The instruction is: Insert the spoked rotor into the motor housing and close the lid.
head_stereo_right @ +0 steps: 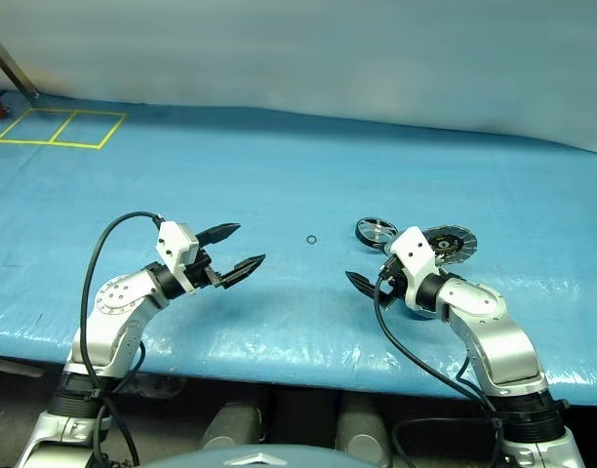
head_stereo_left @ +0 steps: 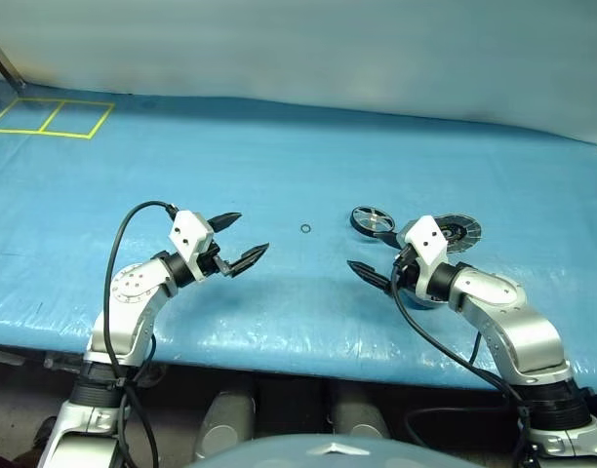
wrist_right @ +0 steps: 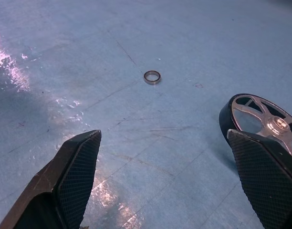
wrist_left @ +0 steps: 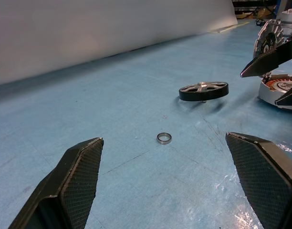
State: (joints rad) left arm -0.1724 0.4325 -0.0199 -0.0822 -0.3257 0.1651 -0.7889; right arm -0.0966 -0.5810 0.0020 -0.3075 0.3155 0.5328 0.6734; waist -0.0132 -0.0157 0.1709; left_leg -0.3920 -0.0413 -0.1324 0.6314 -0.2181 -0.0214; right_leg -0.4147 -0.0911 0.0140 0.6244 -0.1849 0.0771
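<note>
Left wrist view shows the spoked rotor (wrist_left: 203, 90) resting on the blue mat, beside the motor housing (wrist_left: 280, 90). Both grippers are spread, empty. It looks light, rigid, slippery; best pinched across its rim.

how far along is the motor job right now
Nothing looks done. The spoked rotor lies on the blue mat, outside the motor housing; the lid is off, beside it. Both the left tool and right tool are open, empty. Inserting and closing remain.
</note>
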